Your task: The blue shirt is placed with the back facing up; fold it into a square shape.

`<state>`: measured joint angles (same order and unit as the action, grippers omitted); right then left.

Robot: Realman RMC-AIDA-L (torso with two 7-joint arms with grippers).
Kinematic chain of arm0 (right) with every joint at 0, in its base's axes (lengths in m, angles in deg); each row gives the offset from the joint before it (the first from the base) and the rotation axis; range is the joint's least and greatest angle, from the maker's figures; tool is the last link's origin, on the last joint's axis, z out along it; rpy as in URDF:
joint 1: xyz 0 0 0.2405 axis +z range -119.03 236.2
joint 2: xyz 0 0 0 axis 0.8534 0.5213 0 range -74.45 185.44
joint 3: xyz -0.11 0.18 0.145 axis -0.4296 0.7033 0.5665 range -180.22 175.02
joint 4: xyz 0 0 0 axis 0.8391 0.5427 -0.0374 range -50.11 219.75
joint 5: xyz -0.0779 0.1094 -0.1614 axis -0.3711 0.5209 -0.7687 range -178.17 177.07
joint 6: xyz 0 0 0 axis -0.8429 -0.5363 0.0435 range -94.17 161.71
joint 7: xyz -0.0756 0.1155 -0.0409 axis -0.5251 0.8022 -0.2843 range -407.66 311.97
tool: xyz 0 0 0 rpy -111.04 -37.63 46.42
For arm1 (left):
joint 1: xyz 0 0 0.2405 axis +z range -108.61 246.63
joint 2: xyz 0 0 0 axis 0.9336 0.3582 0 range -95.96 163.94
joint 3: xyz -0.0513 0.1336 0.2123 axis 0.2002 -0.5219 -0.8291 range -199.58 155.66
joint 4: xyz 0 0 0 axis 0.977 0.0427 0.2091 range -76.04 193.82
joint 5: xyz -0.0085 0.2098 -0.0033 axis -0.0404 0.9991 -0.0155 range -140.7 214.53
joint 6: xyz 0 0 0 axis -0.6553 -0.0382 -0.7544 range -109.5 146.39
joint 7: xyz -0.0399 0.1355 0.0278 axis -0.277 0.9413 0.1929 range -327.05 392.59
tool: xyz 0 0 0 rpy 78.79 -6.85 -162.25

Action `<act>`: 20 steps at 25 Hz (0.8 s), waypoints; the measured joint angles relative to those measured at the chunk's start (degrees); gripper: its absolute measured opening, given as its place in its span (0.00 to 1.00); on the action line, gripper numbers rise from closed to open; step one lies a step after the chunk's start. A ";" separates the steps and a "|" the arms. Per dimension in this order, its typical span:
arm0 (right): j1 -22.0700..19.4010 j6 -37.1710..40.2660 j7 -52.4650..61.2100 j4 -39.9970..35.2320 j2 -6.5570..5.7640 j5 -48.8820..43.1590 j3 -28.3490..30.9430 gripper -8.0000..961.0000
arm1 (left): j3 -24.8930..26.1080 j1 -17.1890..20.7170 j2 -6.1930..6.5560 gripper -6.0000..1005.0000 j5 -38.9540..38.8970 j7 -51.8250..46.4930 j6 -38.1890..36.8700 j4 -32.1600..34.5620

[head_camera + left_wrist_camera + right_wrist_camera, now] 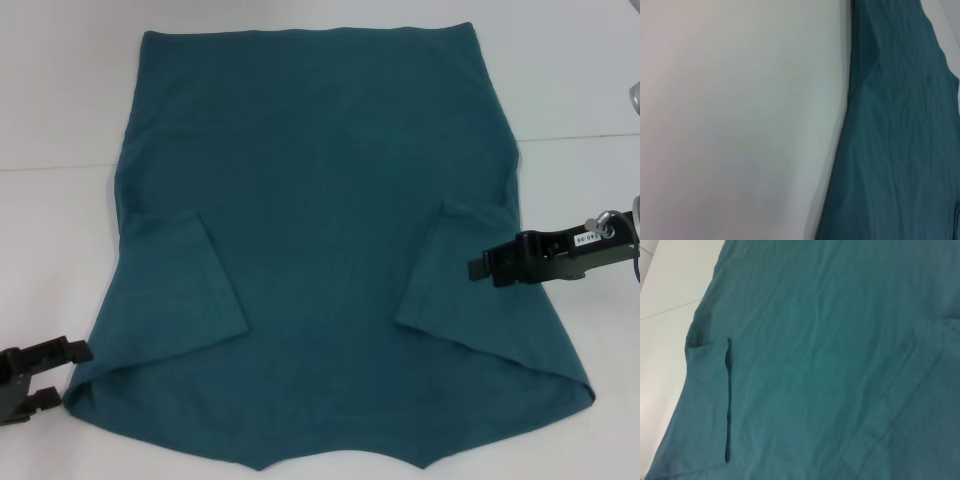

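Observation:
The blue shirt lies flat on the white table, plain side up, hem at the far end. Both short sleeves are folded inward onto the body: one on the left, one on the right. My left gripper sits low at the near left, just off the shirt's shoulder corner, open and empty. My right gripper hovers over the shirt's right side, at the folded right sleeve. The left wrist view shows the shirt's edge against bare table. The right wrist view is filled with the shirt's cloth and a sleeve hem.
The white table surrounds the shirt on the left, right and far sides. A seam line crosses the table behind the shirt. A small metal part shows at the right edge.

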<state>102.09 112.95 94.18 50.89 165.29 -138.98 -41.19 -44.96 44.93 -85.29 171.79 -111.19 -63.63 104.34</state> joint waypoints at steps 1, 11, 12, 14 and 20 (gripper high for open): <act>-0.04 0.00 0.01 0.00 -0.01 0.00 0.00 0.51 | -0.11 0.00 -0.04 0.91 0.00 0.00 0.00 0.00; -0.34 -0.01 -0.19 0.00 -0.02 0.00 0.72 0.51 | -2.70 -1.14 -0.23 0.91 0.13 0.09 0.22 -1.07; -0.37 -0.01 -0.22 0.00 -0.02 0.00 0.74 0.51 | -3.12 -1.41 -0.29 0.91 0.13 0.09 0.29 -1.24; -0.39 0.00 -0.24 0.00 -0.02 0.00 0.76 0.51 | -3.84 -2.03 -0.42 0.91 0.13 0.09 0.53 -1.70; -0.54 0.10 -0.36 0.00 -0.02 0.00 0.95 0.51 | -5.68 -3.76 -0.56 0.91 0.01 0.08 0.72 -2.61</act>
<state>101.55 113.05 93.83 50.90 165.27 -138.98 -40.24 -50.63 41.17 -85.85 171.80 -111.10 -62.91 101.73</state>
